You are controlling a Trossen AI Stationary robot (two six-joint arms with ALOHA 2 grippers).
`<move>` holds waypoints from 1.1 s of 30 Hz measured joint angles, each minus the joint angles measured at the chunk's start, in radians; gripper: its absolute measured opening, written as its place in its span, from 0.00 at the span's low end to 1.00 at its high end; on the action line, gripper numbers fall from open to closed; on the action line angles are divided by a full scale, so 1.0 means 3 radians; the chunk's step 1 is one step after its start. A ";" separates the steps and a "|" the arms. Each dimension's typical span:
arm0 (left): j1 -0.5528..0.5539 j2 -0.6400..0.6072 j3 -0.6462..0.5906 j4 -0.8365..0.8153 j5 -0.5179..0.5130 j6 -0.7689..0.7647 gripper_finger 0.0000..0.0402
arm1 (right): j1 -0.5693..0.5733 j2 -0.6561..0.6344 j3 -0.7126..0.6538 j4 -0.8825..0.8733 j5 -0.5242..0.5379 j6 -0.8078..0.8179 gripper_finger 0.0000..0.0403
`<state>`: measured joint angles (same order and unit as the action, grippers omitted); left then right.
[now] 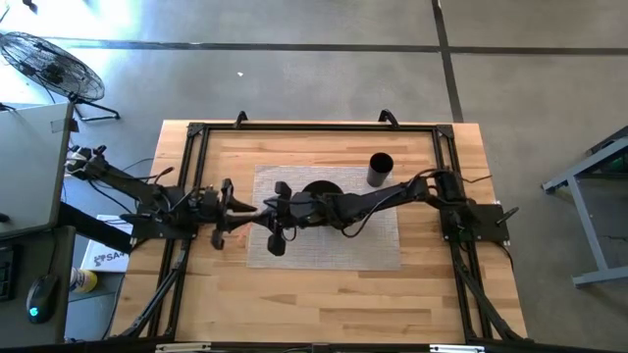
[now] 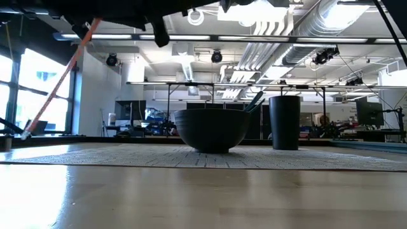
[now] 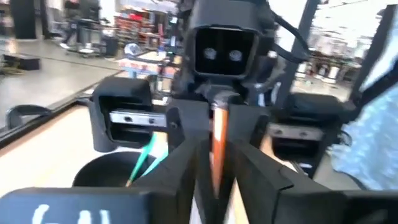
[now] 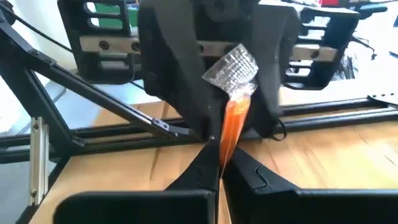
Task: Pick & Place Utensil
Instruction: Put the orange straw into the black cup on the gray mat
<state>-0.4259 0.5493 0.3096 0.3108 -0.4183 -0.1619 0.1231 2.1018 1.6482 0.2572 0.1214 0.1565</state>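
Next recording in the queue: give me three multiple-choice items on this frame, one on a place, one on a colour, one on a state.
1. Where does the black cup stand?
A. On the woven mat, beside the bowl
B. Inside the bowl
C. On the floor

2. What colour is the utensil the grippers hold?
A. Blue
B. Orange
C. White

3. How does the green utensil lie?
A. Flat on the bare wood
B. Clamped in a gripper
C. Resting in the bowl, leaning on its rim

Answers:
1 A: the black cup stands upright on the woven mat next to the bowl.
2 B: the utensil between the left gripper and the right gripper is orange.
3 C: the green utensil slants out of the bowl, free of both grippers.
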 joint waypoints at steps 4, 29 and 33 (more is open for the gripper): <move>-0.0001 -0.0256 0.0002 -0.0246 0.0171 -0.0014 0.31 | 0.0052 -0.0292 0.0000 -0.0613 0.0402 -0.0018 0.01; 0.0000 -0.0769 0.0003 -0.0842 0.0200 -0.0174 0.32 | -0.0310 -0.2533 0.0000 -0.4423 0.2563 0.1407 0.00; 0.0001 -0.0769 0.0001 -0.0843 0.0190 -0.0174 0.32 | -0.0429 -0.2575 0.0000 -0.4786 0.2537 0.1662 0.01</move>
<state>-0.4256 0.3187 0.3099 0.0581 -0.3613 -0.2142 -0.0057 1.3293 1.6482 -1.1785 0.8824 0.6552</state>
